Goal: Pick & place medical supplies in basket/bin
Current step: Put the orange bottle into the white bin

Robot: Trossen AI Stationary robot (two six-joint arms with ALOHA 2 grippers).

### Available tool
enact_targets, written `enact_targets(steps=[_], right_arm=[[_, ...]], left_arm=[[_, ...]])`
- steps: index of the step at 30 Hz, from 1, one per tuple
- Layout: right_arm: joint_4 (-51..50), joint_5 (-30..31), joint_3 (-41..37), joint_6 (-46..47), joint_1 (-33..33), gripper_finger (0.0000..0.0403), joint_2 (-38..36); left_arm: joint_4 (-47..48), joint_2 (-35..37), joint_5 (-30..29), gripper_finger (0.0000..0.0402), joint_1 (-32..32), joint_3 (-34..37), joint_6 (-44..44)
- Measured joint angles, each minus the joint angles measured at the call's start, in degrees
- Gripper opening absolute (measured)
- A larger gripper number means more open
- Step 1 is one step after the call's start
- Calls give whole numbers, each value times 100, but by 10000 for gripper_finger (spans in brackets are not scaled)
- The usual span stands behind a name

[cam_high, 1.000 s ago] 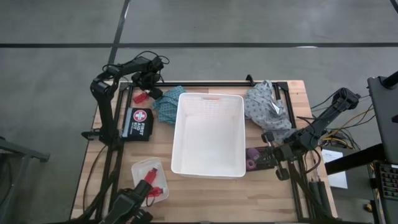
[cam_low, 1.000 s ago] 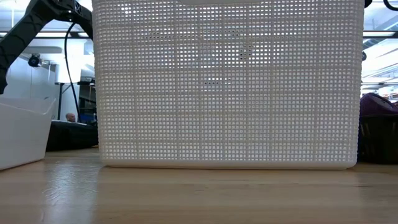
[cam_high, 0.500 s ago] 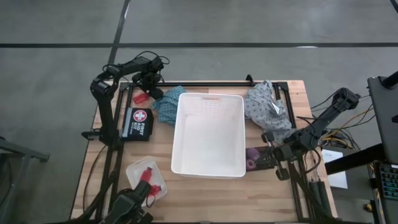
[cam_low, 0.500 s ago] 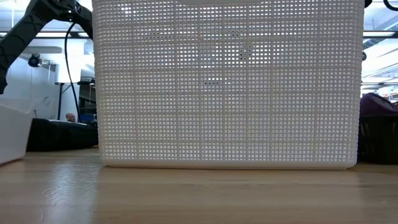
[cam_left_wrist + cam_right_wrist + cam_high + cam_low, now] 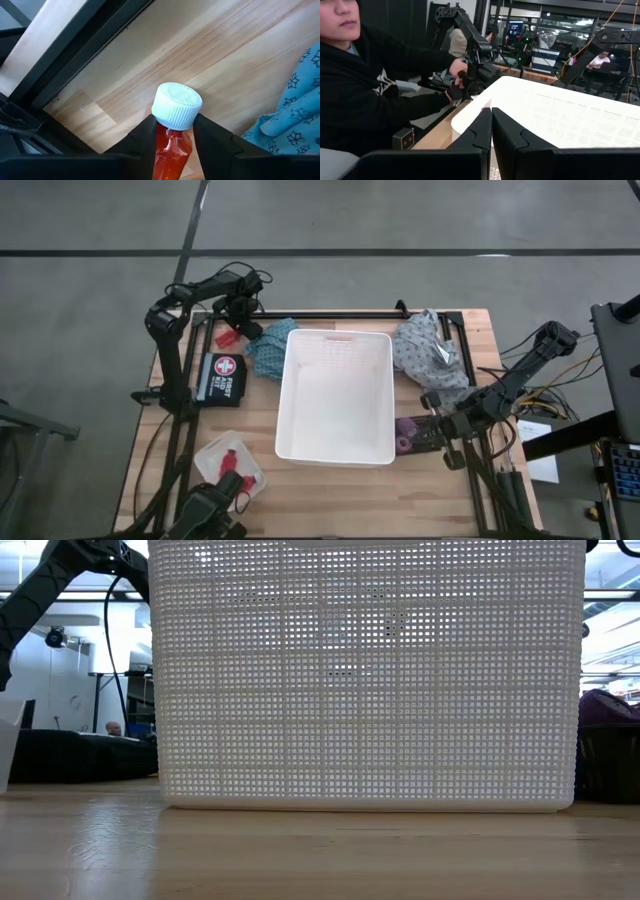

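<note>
Your tabletop (image 5: 330, 490) carries the white basket (image 5: 335, 395) at its middle; the grey cloth (image 5: 428, 352) lies toward the far right corner, the teal cloth (image 5: 264, 348) against the basket's far left corner; your left gripper (image 5: 172, 131) at the far left corner has its fingers (image 5: 212, 135) pinching a red bottle (image 5: 172, 135); your right gripper (image 5: 491, 120), fingers pressed together, waits at the right edge by the purple rolls (image 5: 405, 432).

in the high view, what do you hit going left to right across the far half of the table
first aid pouch → red bottle in the left gripper → teal cloth → white basket → grey cloth
</note>
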State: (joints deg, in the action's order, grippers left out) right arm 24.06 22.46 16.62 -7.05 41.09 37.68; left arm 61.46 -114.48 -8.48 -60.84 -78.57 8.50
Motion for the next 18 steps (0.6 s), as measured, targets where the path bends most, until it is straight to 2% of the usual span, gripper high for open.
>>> enact_targets(steps=[9,18], right_arm=[[-1,1,0,-1,1,8,2],[-1,2,0,0,1,8,0]], left_arm=[[197,98,38,118,2,-31,-119],[287,894,34,118,28,-27,-405]])
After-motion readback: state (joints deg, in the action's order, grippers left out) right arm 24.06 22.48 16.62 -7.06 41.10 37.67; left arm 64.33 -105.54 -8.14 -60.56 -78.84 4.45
